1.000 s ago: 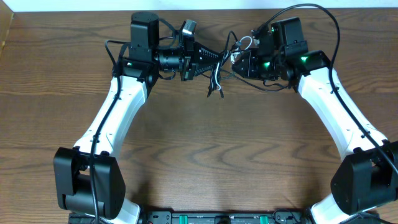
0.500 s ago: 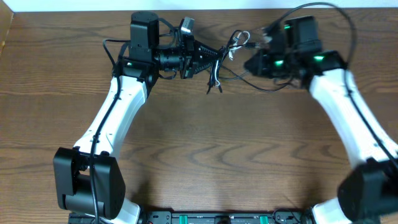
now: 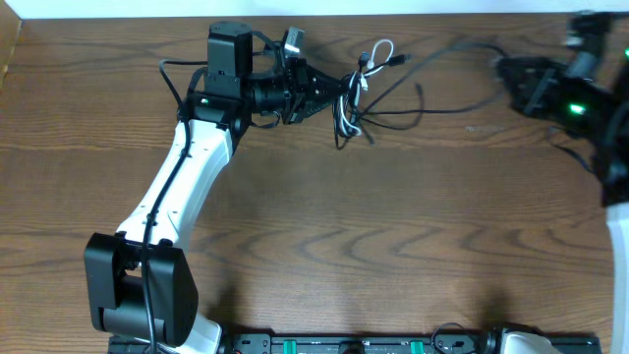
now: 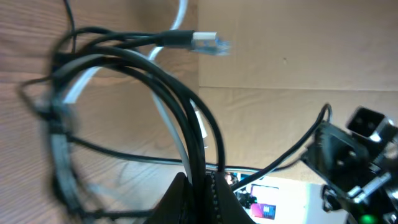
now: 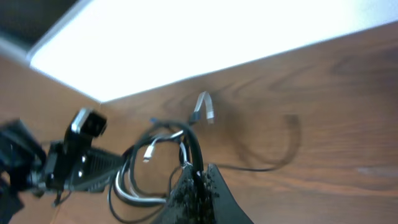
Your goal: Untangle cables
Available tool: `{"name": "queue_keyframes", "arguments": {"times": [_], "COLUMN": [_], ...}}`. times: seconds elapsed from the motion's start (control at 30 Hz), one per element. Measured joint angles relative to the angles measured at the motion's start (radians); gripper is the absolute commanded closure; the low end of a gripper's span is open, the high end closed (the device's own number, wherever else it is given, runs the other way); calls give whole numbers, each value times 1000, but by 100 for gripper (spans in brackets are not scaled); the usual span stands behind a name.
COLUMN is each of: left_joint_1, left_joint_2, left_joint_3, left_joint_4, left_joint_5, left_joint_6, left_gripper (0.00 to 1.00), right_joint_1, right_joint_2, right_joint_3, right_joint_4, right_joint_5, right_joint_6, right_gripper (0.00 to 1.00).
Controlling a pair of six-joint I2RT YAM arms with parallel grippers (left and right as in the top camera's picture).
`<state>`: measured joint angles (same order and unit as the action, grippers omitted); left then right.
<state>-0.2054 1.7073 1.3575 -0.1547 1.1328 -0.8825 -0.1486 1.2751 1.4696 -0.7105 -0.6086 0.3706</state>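
Observation:
The cables [image 3: 350, 110] are a knot of black, white and grey cords at the back middle of the table. My left gripper [image 3: 334, 91] is shut on the knot; in the left wrist view its jaws [image 4: 200, 194] clamp black cords, with a white cable [image 4: 180, 15] and a plug end [image 4: 205, 42] above. My right gripper [image 3: 504, 69] is far to the right, shut on one black cable [image 3: 432, 61] that stretches back to the knot. In the right wrist view its jaws [image 5: 200, 186] pinch that black cable [image 5: 194, 149].
The wooden table [image 3: 373, 226] runs to a white wall at the back. A loose black loop [image 3: 403, 113] lies right of the knot. The left arm [image 3: 192, 177] crosses the left half. The right arm [image 3: 614, 147] is at the right edge.
My right gripper has moved far to the right, drawing a black cable out of the knot. The left gripper has stayed put, holding the knot.

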Motion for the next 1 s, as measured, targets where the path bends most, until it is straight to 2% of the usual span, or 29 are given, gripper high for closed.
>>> {"name": "queue_keyframes", "arguments": {"times": [0.13, 0.33, 0.5, 0.73, 0.8, 0.9, 0.97, 1.0], "left_joint_1": [0, 0, -1, -1, -1, -1, -1, -1], "left_joint_2": [0, 0, 0, 0, 0, 0, 0, 0], "left_joint_3": [-2, -3, -3, -5, -5, -5, -5, -5], "left_joint_4": [-89, -135, -193, -389, -413, -412, -398, -396], "left_joint_5": [-51, -85, -95, -170, -177, -157, -124, -110], "left_joint_6": [21, 60, 135, 317, 357, 393, 393, 386], "left_gripper": [92, 92, 92, 93, 93, 93, 92, 93], "right_joint_1": [-130, -250, -254, -179, -142, -83, -49, -32], "right_joint_2": [-85, -151, -98, 61, 106, 160, 187, 198], "right_joint_3": [0, 0, 1, 1, 1, 1, 1, 1], "right_joint_4": [-18, -56, -118, -226, -232, -220, -209, -206], "right_joint_5": [15, 80, 86, 66, 63, 61, 61, 61], "right_joint_6": [8, 24, 5, -93, -119, -148, -160, -164], "right_gripper": [99, 99, 99, 99, 90, 47, 31, 28]}}
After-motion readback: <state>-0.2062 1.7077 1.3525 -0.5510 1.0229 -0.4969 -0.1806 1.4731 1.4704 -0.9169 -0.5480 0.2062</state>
